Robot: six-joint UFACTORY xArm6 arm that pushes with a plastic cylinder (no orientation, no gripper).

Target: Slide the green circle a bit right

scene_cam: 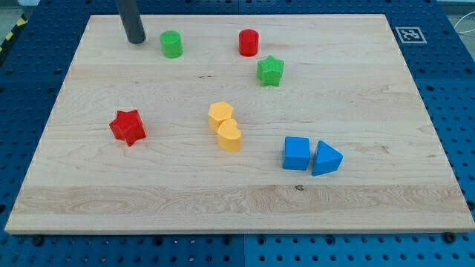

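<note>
The green circle [171, 44] is a short green cylinder near the view's top, left of centre, on the wooden board [89, 185]. My tip [136, 41] rests on the board just to the view's left of the green circle, with a small gap between them. The dark rod rises out of the view's top edge.
A red cylinder [249, 42] stands to the right of the green circle, a green star [270, 71] below it. A red star [128, 127] lies at the left. Two yellow blocks [225, 126] touch near the centre. A blue cube [297, 153] and blue triangle [326, 158] touch at lower right.
</note>
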